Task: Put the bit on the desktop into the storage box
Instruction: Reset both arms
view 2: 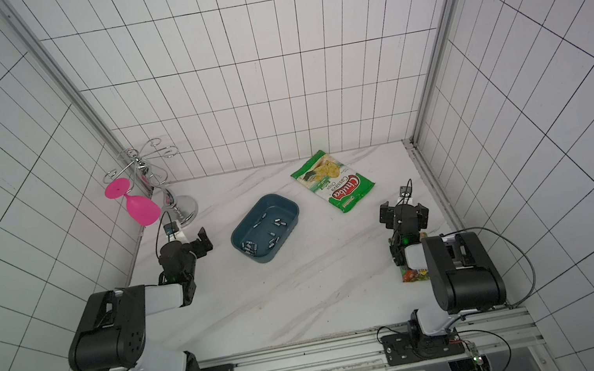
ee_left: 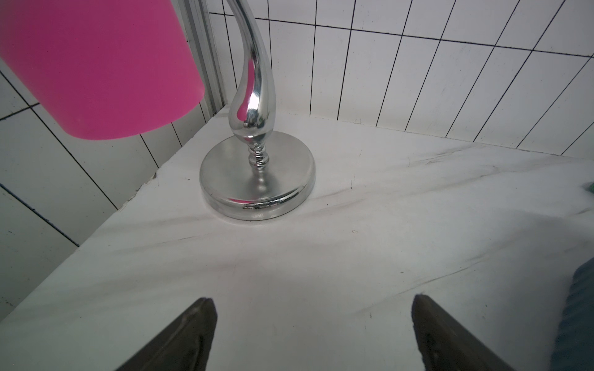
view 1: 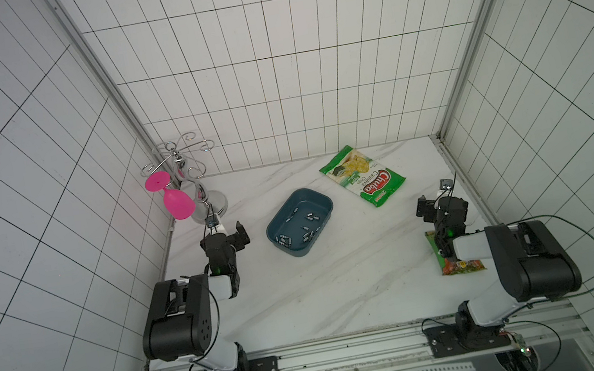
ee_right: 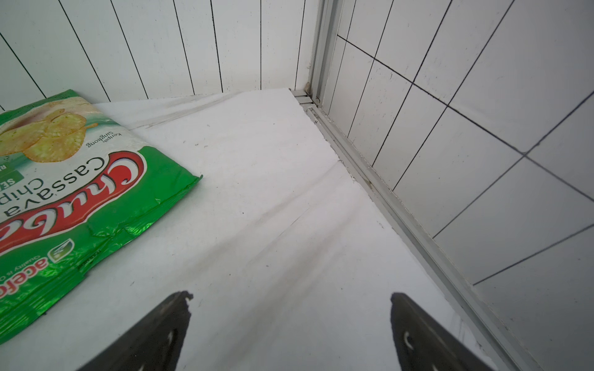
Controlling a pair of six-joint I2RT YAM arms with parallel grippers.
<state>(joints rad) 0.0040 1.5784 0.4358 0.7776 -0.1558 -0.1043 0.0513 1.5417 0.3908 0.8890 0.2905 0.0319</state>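
Overhead view of a white marble-look desktop (view 1: pixel 345 281) boxed in by white tiled walls, with two robot arms mounted along its near edge.

The storage box (view 1: pixel 301 198), a shallow dark teal tub with rounded corners, sits on the desktop a little left of centre and is turned at an angle. The bits (view 1: pixel 311 216) that show all lie inside it, small dark and silver pieces scattered across its floor (too small to make out their tips).

The left gripper (ee_left: pixel 311 300) is to the left of the box and apart from it. Its jaws are spread wide and hold nothing, with only bare desktop between them. Just beyond it stands a chrome rack (view 1: pixel 208 204) on a round base in the far left corner, and a pink goblet (view 1: pixel 176 203) hangs upside down from one of its hooks.

The right gripper (ee_right: pixel 291 295) is near the right wall, well apart from the box. Its jaws are also spread wide and empty over bare desktop. A green chips bag (view 1: pixel 363 177) lies flat between it and the box, toward the back wall.

A smaller green and orange snack packet (view 1: pixel 462 266) lies on the desktop, partly hidden under the right arm.
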